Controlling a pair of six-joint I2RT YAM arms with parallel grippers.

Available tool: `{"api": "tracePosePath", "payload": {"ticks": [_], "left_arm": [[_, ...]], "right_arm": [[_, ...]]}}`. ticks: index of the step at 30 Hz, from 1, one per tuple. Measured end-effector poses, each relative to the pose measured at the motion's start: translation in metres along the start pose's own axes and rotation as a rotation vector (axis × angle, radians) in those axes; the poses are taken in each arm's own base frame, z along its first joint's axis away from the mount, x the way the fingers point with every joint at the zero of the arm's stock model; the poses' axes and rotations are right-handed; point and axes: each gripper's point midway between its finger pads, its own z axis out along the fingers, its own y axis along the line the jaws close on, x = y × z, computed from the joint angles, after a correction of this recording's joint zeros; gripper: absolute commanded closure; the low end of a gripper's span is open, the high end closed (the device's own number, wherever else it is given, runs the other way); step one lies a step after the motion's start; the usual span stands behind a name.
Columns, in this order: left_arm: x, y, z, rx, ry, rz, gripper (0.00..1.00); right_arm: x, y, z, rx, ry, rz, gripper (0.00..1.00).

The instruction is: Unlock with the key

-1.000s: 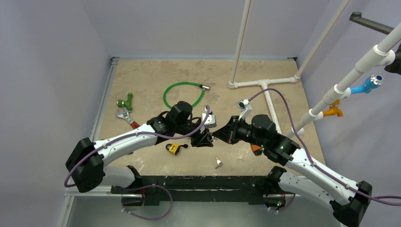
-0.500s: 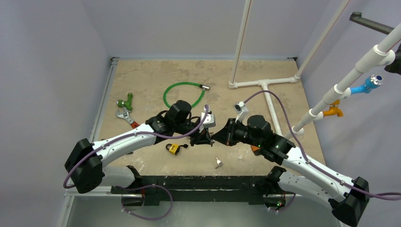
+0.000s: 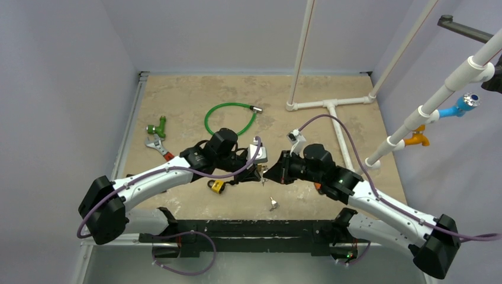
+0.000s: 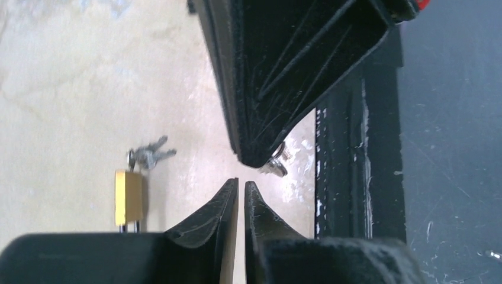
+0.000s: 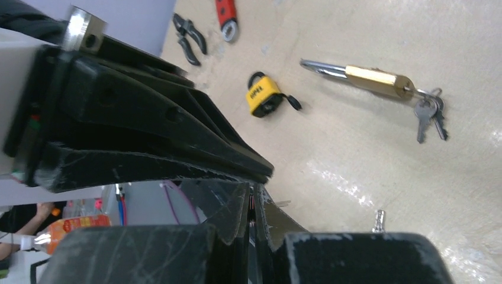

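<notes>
Hovering nose to nose just above the near middle of the table (image 3: 177, 94), holding the left gripper (image 4: 241, 183) pinched down to a hairline gap with nothing visible between the pads, and the right gripper (image 5: 253, 190) likewise pressed shut, showing only a faint thin line in its slit, too dim to call a held thing. Weighing where the task's pieces are lying from that meeting point. Finding the loose key (image 3: 273, 204) flat on the table, nearer the bases than the tips and a touch toward the right arm's side, so judging the right gripper the closer of the two to it. Finding the yellow padlock (image 3: 217, 186) on the opposite side, lying just beside the left wrist and well apart from the loose key. Noting also a brass padlock (image 5: 376, 80) with a key bunch (image 5: 427, 113) at its keyhole end, lying off to the side of the left fingers, long axis running roughly along them, shackle end toward the wrist and bunch end away. Judging this brass padlock the left arm's to steady. Judging the coming move as turning on opening the right gripper and bringing it down to the key bunch at the brass padlock.
</notes>
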Motion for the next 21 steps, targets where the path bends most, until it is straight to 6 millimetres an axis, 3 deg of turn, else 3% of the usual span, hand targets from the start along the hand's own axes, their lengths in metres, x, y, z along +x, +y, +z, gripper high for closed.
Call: {"api": "tracePosePath", "payload": {"ticks": [4,7,11,15,18,21], "left_arm": [[0.024,0.02,-0.007,-0.103,0.068,-0.022,0.74],[0.038,0.045,-0.022,-0.202,0.097,-0.075,0.71],[0.047,0.075,-0.043,-0.324,0.106,-0.124,0.67],[0.051,0.075,-0.045,-0.328,0.111,-0.118,0.67],[0.051,0.075,-0.044,-0.32,0.115,-0.09,0.66],[0.054,0.076,-0.041,-0.301,0.127,-0.057,0.64]], "right_arm": [[0.021,-0.024,0.019,0.061,0.089,0.002,1.0],[0.05,-0.051,0.032,0.113,0.186,0.028,0.95],[0.079,-0.076,0.045,0.164,0.289,0.051,0.71],[0.102,-0.088,0.057,0.191,0.38,0.04,0.44],[0.107,-0.088,0.061,0.204,0.419,0.016,0.34],[0.088,-0.079,0.063,0.207,0.384,-0.022,0.35]]}}
